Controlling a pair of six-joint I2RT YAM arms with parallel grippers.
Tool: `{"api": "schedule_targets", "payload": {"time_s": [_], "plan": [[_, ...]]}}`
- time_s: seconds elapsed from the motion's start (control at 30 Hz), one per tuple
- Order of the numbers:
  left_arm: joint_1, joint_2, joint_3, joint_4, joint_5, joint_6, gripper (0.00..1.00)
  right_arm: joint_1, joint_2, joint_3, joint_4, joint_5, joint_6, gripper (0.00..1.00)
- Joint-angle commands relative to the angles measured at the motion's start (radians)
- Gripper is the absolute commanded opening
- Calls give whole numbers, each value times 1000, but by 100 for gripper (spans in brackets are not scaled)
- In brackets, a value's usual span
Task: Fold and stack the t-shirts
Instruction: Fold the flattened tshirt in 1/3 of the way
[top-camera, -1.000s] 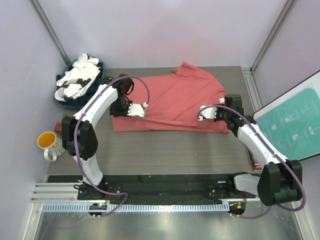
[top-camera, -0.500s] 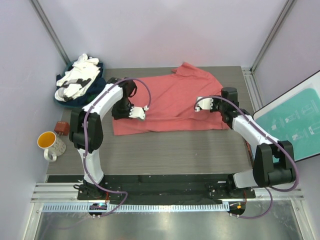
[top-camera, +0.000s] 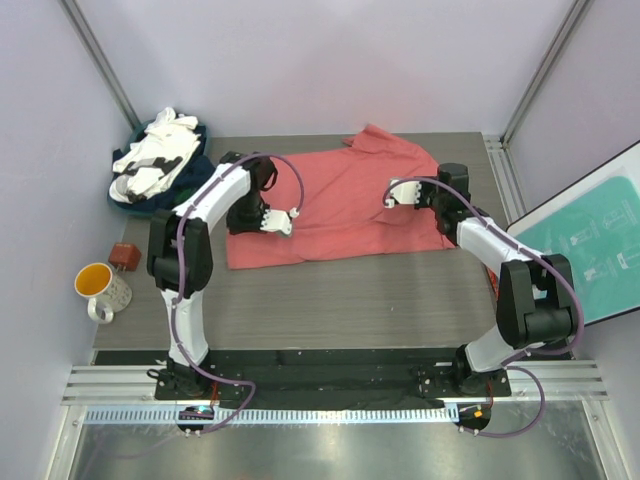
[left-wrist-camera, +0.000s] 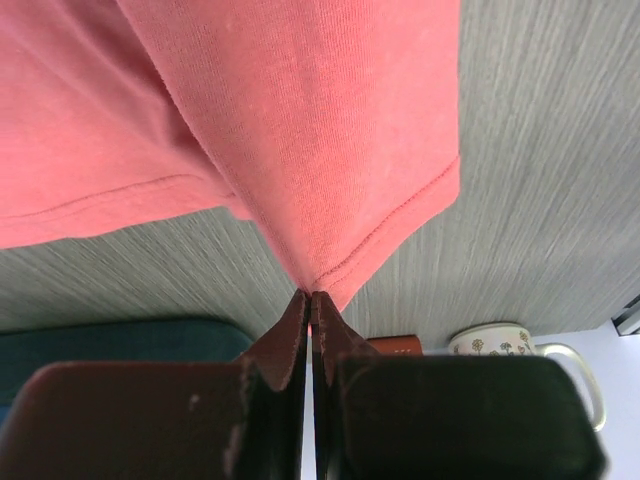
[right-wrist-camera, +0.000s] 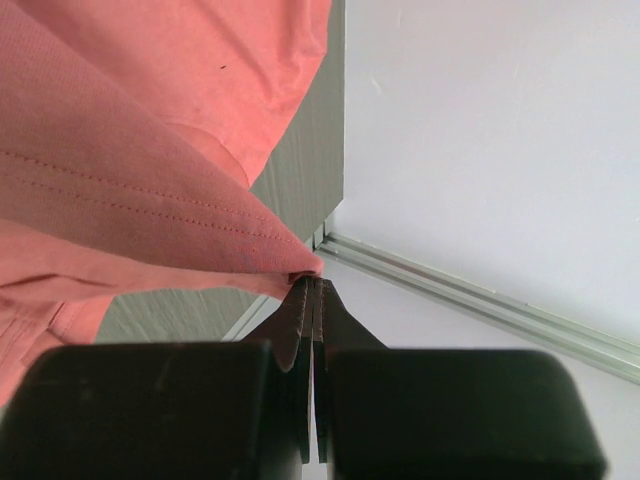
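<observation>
A coral-red t-shirt (top-camera: 340, 200) lies spread across the middle of the grey table (top-camera: 330, 300), its near part doubled over. My left gripper (top-camera: 238, 222) is at the shirt's left edge. In the left wrist view it (left-wrist-camera: 312, 293) is shut on a hemmed corner of the red cloth (left-wrist-camera: 300, 120), which is pulled taut. My right gripper (top-camera: 447, 203) is at the shirt's right edge. The right wrist view shows it (right-wrist-camera: 313, 278) shut on a folded hem of the same shirt (right-wrist-camera: 120, 150). A heap of white and navy t-shirts (top-camera: 155, 160) sits at the back left.
A floral mug (top-camera: 100, 290) with an orange inside stands on the table's left edge, next to a small brown block (top-camera: 123, 255). A teal board (top-camera: 600, 250) leans at the right. A metal rail (right-wrist-camera: 470, 300) runs along the table's right edge by the wall.
My right gripper has moved toward the back and slightly left, dragging the shirt's right edge with it. The left gripper has stayed nearly in place while its arm swung inward.
</observation>
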Motion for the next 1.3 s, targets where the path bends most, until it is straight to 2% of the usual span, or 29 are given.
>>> {"api": "schedule_targets", "payload": {"time_s": [0.0, 0.67, 1.27], "plan": [[8, 24, 45, -131, -36, 6, 0, -6, 24, 60, 98, -8, 16, 1], [8, 87, 80, -113, -82, -13, 0, -5, 127, 75, 215, -12, 28, 1], [12, 108, 84, 13, -117, -31, 0, -6, 204, 144, 281, -11, 27, 1]]}}
